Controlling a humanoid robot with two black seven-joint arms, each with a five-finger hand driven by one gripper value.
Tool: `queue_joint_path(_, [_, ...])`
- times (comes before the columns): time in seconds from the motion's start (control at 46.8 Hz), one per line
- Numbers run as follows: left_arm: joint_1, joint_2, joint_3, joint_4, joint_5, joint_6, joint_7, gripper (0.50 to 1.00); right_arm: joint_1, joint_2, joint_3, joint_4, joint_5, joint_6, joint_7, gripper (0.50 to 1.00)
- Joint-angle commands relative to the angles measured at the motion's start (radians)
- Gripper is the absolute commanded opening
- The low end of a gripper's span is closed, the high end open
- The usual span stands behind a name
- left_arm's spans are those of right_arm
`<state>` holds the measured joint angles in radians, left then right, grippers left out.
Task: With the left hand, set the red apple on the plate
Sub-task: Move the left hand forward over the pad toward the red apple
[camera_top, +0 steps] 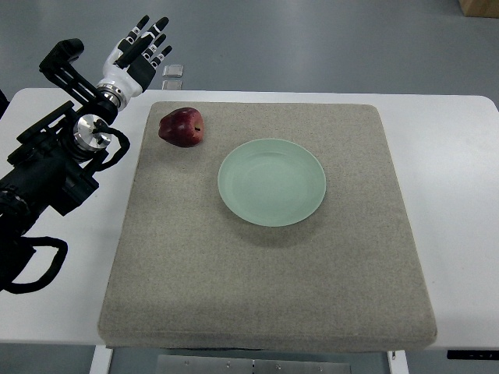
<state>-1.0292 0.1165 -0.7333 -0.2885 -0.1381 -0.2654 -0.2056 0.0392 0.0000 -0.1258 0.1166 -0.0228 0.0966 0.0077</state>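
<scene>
My left hand (pixel 140 48), black-fingered with a white palm shell, was raised past the far left corner of the white table (pixel 448 156), at about eleven o'clock from the centre of the work area. Its fingers were stretched out nearly straight and close together, pointing away toward the grey floor (pixel 312 39), and they had hold of nothing. My black left arm (pixel 54 164) ran back from the wrist toward the picture's left edge, lying over the table's left side.

The dark red apple (pixel 182 127) rested on the thick grey-beige felt mat (pixel 265 273), near that mat's far left corner. It lay at about five o'clock from my hand, near but apart from it, with nothing touching it. Its stem end faced roughly to the right.

The round pale green plate (pixel 271 181) sat on the mat a little beyond the mat's middle, at about four o'clock from the apple and just apart from it. Nothing lay on the plate.

A small clear squarish object (pixel 173 71) sat on the floor beyond the table's far edge, just right of my fingers, at twelve o'clock from the apple; I could not tell what it was.
</scene>
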Motion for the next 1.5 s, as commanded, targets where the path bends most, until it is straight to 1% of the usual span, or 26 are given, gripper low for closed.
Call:
queue_joint_path(0.0, [0.001, 0.000, 0.000, 0.000, 0.000, 0.000, 0.000, 0.994, 0.001, 0.000, 0.000, 0.000, 0.000, 0.000, 0.000, 0.964])
queue_joint_path(0.064, [0.001, 0.000, -0.003, 0.002, -0.002, 0.002, -0.005, 0.994, 0.001, 0.000, 0.000, 0.000, 0.000, 0.000, 0.000, 0.962])
queue_joint_path(0.15, [0.001, 0.000, -0.001, 0.002, 0.000, 0.002, -0.026, 0.994, 0.001, 0.000, 0.000, 0.000, 0.000, 0.000, 0.000, 0.964])
queue_joint_path(0.62, [-0.012, 0.000, 0.022, -0.003, 0.015, 0.008, -0.026, 0.994, -0.001, 0.000, 0.000, 0.000, 0.001, 0.000, 0.000, 0.964])
queue_joint_path(0.726, [-0.019, 0.002, 0.029, -0.008, 0.021, 0.011, -0.015, 0.994, -0.001, 0.000, 0.000, 0.000, 0.000, 0.000, 0.000, 0.964])
queue_joint_path(1.004, [-0.077, 0.014, 0.241, -0.008, 0.077, -0.002, -0.014, 0.992, 0.001, 0.000, 0.000, 0.000, 0.001, 0.000, 0.000, 0.964])
queue_joint_path(1.218, [-0.120, 0.017, 0.339, -0.009, 0.204, -0.005, -0.014, 0.994, 0.001, 0.000, 0.000, 0.000, 0.000, 0.000, 0.000, 0.964])
queue_joint_path(1.474, [-0.143, 0.032, 0.364, -0.061, 0.521, -0.005, -0.014, 0.992, 0.001, 0.000, 0.000, 0.000, 0.000, 0.000, 0.000, 0.964])
